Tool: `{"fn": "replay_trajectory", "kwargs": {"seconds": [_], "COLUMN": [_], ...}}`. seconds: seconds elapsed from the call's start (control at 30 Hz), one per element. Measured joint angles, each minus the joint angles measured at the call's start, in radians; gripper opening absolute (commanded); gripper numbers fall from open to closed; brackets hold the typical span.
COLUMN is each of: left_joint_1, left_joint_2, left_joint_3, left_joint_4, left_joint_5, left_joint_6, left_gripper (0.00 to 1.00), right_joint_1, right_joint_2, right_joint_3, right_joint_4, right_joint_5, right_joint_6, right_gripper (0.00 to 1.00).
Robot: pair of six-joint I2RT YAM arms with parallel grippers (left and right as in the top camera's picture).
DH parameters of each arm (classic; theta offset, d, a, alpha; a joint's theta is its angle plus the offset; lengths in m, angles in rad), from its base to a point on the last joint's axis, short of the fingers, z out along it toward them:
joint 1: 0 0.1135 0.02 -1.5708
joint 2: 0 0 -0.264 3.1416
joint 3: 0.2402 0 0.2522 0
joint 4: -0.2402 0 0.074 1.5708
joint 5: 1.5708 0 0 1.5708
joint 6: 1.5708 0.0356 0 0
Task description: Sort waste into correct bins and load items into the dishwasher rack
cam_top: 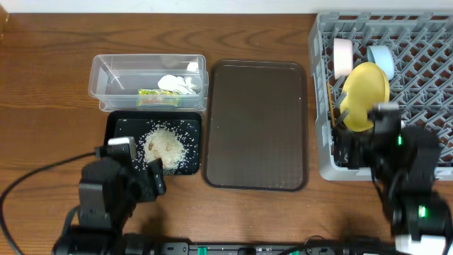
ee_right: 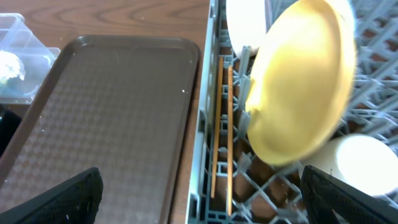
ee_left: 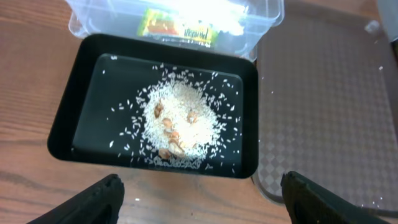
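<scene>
- Waste: rice scraps (ee_left: 180,121) lie heaped in the black tray (ee_left: 74,93), near left on the worktop (cam_top: 42,71). A few brownish bits sit among them.
- Snack wrapper (cam_top: 157,97) and white paper scraps (cam_top: 177,83) lie in the clear tub (cam_top: 99,78), just beyond the black tray. Waste sorting looks complete.
- Dishwasher rack (cam_top: 425,42), far right: yellow plate (cam_top: 364,88) stands on edge among the pegs. Light blue bowl (cam_top: 382,58) and a pale bowl (cam_top: 342,55) stand beyond it. Chopsticks (ee_right: 222,124) lie along the rack's left wall.
- Round white object (ee_right: 367,162) beside the plate is possibly the cup; the wrist view is too blurred to be sure.
- Brown serving tray (cam_top: 255,124), centre, carries nothing but a few pale specks.
- Judgement: task at or near its end; nothing visibly left to move.
- Left jaws: spread wide, empty, above the near edge of the black tray.
- Right jaws: spread wide, gripping nothing, above the rack's near-left corner.
</scene>
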Motion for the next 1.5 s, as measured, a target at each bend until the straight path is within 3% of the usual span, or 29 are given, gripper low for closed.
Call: {"fn": "replay_trajectory", "kwargs": {"seconds": [0.23, 0.53, 0.93, 1.13, 1.5], "left_joint_1": [0.000, 0.000, 0.000, 0.000, 0.000], "left_joint_2": [-0.066, -0.066, -0.066, -0.066, -0.066], "left_joint_3": [-0.018, -0.018, -0.018, -0.018, -0.018], "left_joint_4": [0.005, 0.005, 0.005, 0.005, 0.005], "left_joint_5": [0.000, 0.000, 0.000, 0.000, 0.000], "left_joint_6": [0.003, 0.005, 0.006, 0.006, 0.006], "left_gripper": [0.87, 0.89, 0.94, 0.95, 0.95], "right_joint_1": [0.000, 0.000, 0.000, 0.000, 0.058], "right_joint_2": [-0.176, -0.182, -0.184, -0.289, -0.597], "right_joint_3": [-0.096, -0.100, -0.100, -0.130, -0.483], "right_joint_4": [-0.115, -0.292, -0.314, -0.159, 0.541], "right_joint_5": [0.015, 0.017, 0.019, 0.018, 0.015], "right_joint_6": [0.000, 0.000, 0.000, 0.000, -0.039], "right_gripper": [0.99, 0.99, 0.99, 0.99, 0.99]}}
